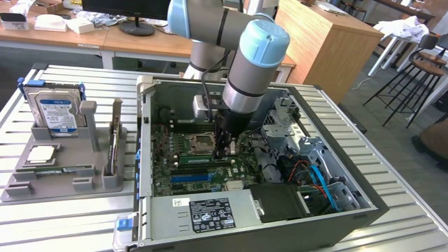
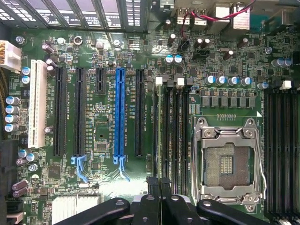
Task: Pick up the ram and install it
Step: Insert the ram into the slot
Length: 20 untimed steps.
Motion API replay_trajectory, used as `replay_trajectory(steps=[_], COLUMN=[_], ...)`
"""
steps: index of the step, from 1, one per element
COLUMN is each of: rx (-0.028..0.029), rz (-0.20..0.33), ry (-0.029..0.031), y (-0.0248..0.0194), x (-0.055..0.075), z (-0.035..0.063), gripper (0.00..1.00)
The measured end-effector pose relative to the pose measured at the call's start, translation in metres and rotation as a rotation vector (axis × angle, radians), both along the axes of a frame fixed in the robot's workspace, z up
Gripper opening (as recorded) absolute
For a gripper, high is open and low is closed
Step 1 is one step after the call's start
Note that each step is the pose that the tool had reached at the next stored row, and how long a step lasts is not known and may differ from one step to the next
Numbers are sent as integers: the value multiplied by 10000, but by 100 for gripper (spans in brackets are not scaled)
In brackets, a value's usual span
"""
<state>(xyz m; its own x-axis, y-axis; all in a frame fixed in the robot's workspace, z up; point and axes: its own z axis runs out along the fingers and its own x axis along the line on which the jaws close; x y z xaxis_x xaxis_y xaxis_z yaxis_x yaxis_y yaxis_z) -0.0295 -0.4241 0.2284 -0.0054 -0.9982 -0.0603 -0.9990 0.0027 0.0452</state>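
I have the end effector (image 1: 222,151) (image 2: 159,183) down inside the open computer case (image 1: 146,157), its fingers drawn nearly together and pinched on the thin top edge of the ram (image 1: 199,158) (image 2: 162,131). The stick runs straight out from between the fingertips, standing in a memory slot. The CPU socket (image 2: 227,161) lies just to one side, the blue slot (image 2: 119,112) further off on the other.

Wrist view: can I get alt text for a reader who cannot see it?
The gripper, shut, hangs over the black memory slots of a green motherboard, beside the empty CPU socket. A long blue slot and a white slot lie further off; whether it holds anything cannot be told.
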Motion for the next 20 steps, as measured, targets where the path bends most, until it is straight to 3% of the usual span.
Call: replay_trajectory(steps=[15, 18, 20], rx=[2, 1, 1], rz=[0, 0, 0], ry=[-1, 0, 0], y=[0, 0, 0], x=[-1, -1, -1], z=[-20, -20, -20], gripper=[13, 25, 25])
